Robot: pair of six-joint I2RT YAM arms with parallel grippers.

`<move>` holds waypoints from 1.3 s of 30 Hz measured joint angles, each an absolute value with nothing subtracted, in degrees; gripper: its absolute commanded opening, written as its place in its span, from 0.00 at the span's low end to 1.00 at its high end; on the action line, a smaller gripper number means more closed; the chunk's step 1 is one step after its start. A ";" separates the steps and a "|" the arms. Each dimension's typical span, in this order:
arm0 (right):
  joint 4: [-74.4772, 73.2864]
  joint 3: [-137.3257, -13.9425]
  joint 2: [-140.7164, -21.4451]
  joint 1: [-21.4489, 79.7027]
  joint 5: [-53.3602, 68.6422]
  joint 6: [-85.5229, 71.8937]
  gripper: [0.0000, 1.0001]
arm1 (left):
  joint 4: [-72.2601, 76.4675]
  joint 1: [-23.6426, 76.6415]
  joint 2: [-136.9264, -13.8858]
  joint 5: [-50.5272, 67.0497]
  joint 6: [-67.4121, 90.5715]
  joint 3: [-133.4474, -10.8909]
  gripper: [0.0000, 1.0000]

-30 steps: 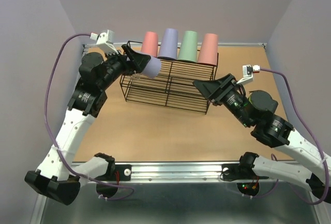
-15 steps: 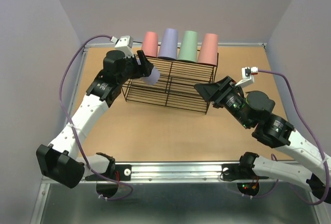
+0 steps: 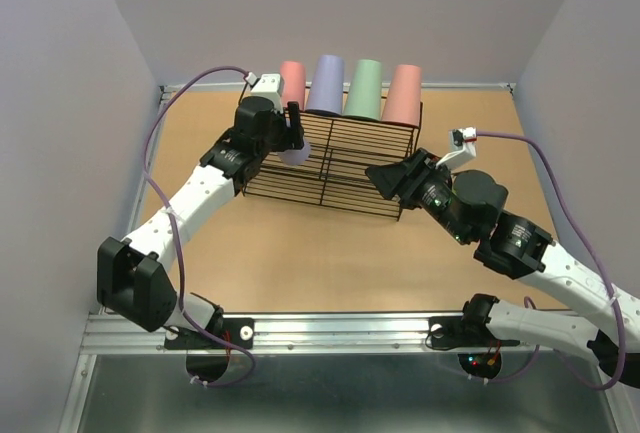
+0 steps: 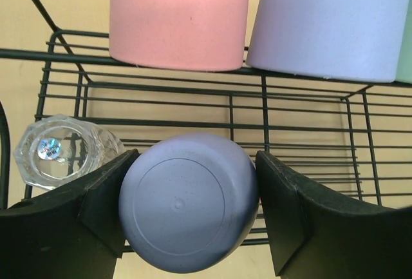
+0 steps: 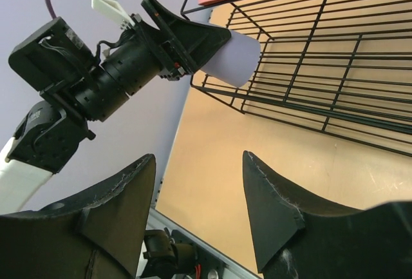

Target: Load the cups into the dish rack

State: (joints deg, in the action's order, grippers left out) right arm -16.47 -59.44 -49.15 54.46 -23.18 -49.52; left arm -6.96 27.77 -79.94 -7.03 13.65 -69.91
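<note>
Top external view: the left gripper (image 4: 193, 203) has swung in from the frame's left side to hang over the left end of the dish rack (image 3: 352, 167). Its fingers are clamped on a lavender cup (image 5: 233, 60), base toward the wrist, just above the wires, so release looks close.

Counted left to right:
- one clear cup (image 4: 61, 151) (which tier, I cannot tell)
- along the rack's far edge, mouth-down: a pink cup (image 3: 290, 81), a second lavender cup (image 3: 327, 81), a green cup (image 3: 365, 88) and a second pink cup (image 3: 405, 93)

With the carried one, that makes six cups and one rack.

At right, the right gripper (image 5: 199, 160) has edged nearer the rack's front corner, fingers spread, holding nothing.
</note>
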 measured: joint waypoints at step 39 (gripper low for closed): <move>-17.67 -59.46 -48.66 54.46 -23.66 -47.92 0.63 | -5.13 34.41 -81.67 -19.33 5.15 -67.96 0.99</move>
